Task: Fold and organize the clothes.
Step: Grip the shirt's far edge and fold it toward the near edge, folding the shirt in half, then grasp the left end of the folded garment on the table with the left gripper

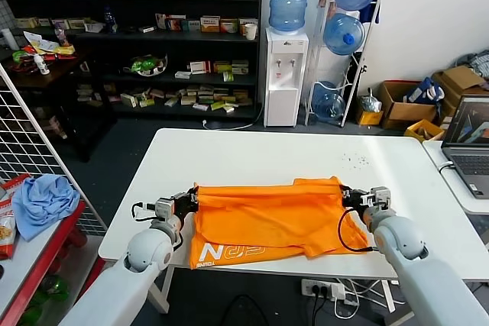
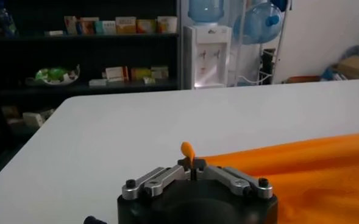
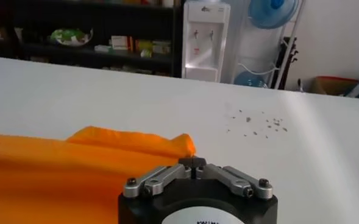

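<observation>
The clothes are one bright orange T-shirt [image 1: 267,215], lying across the near part of the white table [image 1: 252,154]. White lettering [image 1: 229,252] shows on its front fold. My left gripper [image 1: 188,202] is shut on the shirt's left edge. In the left wrist view a small orange tip [image 2: 188,150] pokes up between the shut fingertips of the left gripper [image 2: 192,165], and the shirt [image 2: 301,167] stretches away from it. My right gripper [image 1: 352,198] is shut at the shirt's right edge. In the right wrist view the fabric [image 3: 75,167] ends right at the right gripper [image 3: 193,162].
An open laptop [image 1: 470,146] sits on a second table at the right. A light blue cloth [image 1: 42,198] lies on a red-edged table in front of a wire grid [image 1: 30,143] at the left. Shelves and a water dispenser [image 1: 284,74] stand beyond the table's far edge.
</observation>
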Robot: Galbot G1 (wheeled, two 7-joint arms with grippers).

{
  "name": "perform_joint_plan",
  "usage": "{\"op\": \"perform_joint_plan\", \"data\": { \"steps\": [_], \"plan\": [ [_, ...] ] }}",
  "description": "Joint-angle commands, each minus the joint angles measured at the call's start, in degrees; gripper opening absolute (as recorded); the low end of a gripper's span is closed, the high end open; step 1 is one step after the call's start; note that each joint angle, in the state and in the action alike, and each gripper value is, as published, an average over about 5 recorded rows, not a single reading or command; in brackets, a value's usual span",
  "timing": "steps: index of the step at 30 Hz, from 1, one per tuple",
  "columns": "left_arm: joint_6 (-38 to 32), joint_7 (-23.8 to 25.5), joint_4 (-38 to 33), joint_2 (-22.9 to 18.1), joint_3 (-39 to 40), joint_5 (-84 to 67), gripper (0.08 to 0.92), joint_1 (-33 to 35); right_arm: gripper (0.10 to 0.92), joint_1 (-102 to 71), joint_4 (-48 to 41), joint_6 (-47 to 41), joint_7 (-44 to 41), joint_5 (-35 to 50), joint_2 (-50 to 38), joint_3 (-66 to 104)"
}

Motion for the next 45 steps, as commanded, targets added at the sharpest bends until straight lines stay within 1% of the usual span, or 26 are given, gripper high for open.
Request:
{"op": "perform_joint_plan", "data": {
  "steps": [1,6,11,14,26,31,35,38,40,45],
  "plan": [
    [0.0,-0.9,-13.8,3.8,-2.5,1.6,0.096,15.7,0.124,-16.6,13.5,-1.2,2.9,-0.3,-3.9,4.5],
    [-0.6,-0.9,-13.6,2.3,-2.5,3.2,0.096,18.2,0.124,-18.0,12.9,-1.7,2.5,-0.9,-3.8,4.6],
    [-1.7,-1.2,-13.5,1.2,-2.6,3.6,0.096,18.4,0.13,-17.7,12.9,-3.1,2.4,-1.4,-3.7,4.2],
    [-2.3,-1.5,-13.7,1.0,-3.0,3.5,0.132,18.1,0.181,-17.1,13.0,-3.2,2.6,-1.5,-3.7,4.0],
    [-2.6,-2.7,-13.4,0.5,-4.2,1.0,0.473,18.0,0.527,-14.8,12.6,-3.7,3.3,-0.7,-3.7,2.4],
    [-0.7,-4.7,-14.6,0.8,-4.9,-5.6,0.621,18.0,0.674,-15.0,13.0,-3.8,3.4,-0.7,-3.7,2.2],
    [0.6,-6.7,-14.1,0.1,-5.3,-11.4,0.733,18.0,0.779,-15.5,13.2,-3.8,3.4,-0.8,-3.5,2.2],
    [1.2,-7.7,-13.3,-0.8,-5.5,-13.9,0.799,17.9,0.816,-15.6,13.3,-3.8,3.4,-0.7,-3.5,2.3],
    [1.3,-8.1,-12.3,-1.4,-5.5,-15.0,0.816,17.7,0.821,-15.7,13.4,-3.8,3.4,-0.7,-3.6,2.4],
    [1.2,-8.4,-10.0,-2.8,-5.6,-16.4,0.822,17.1,0.823,-16.4,13.8,-4.0,3.4,-0.7,-3.5,2.6]
  ]
}}
